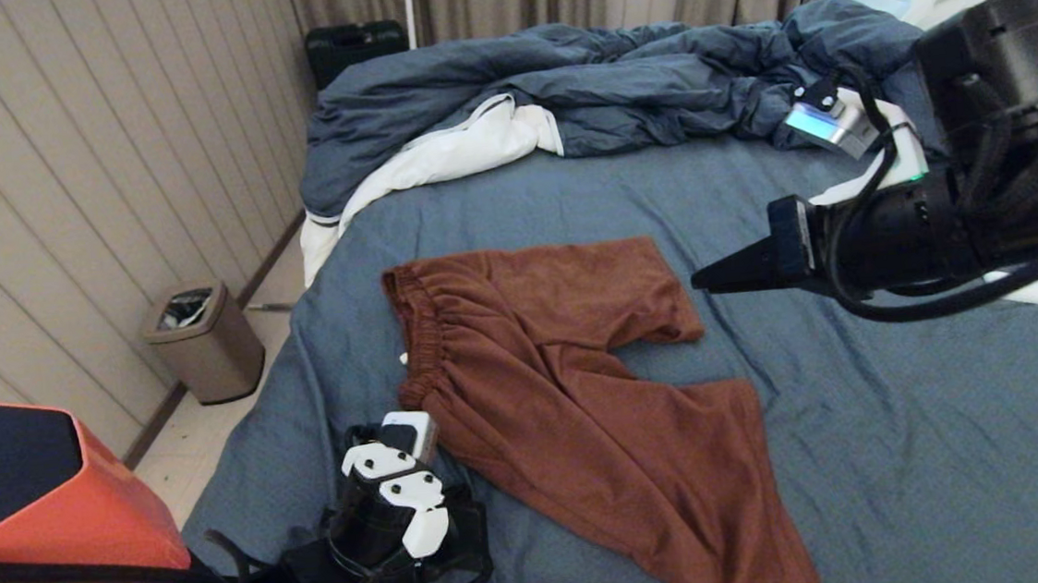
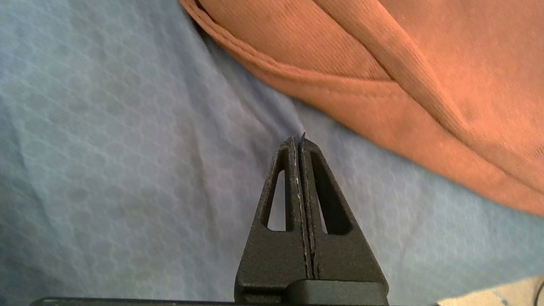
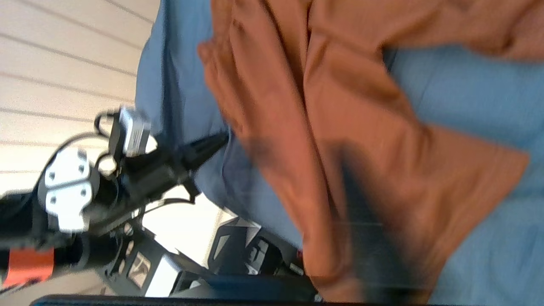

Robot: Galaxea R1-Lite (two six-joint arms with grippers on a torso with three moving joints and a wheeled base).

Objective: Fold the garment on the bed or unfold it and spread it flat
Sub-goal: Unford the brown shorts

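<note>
Slate-blue wrinkled bed sheet (image 1: pixel 911 446) fills most of the head view, w/ a rumpled dark blue duvet w/ white lining (image 1: pixel 577 92) at the far end and a small tan waste bin (image 1: pixel 203 339) w/ a dark liner on the floor off the bed's left edge. Rust-brown fabric shorts (image 1: pixel 584 407) lie spread mid-bed, gathered waistband toward the left edge, legs splayed right and toward the robot, long axis diagonal; bare sheet lies open to the right. Left gripper (image 2: pixel 299 142) sits low by the waistband, fingers together, on sheet just beside the hem, holding nothing; right gripper (image 1: pixel 712 276) hangs above the sheet right of the upper leg, fingers together, empty.

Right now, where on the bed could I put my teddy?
Bare sheet lies on the near side of the right fingers, and along the bed's near right side. It's crowded by the duvet and beside the left fingers.
</note>
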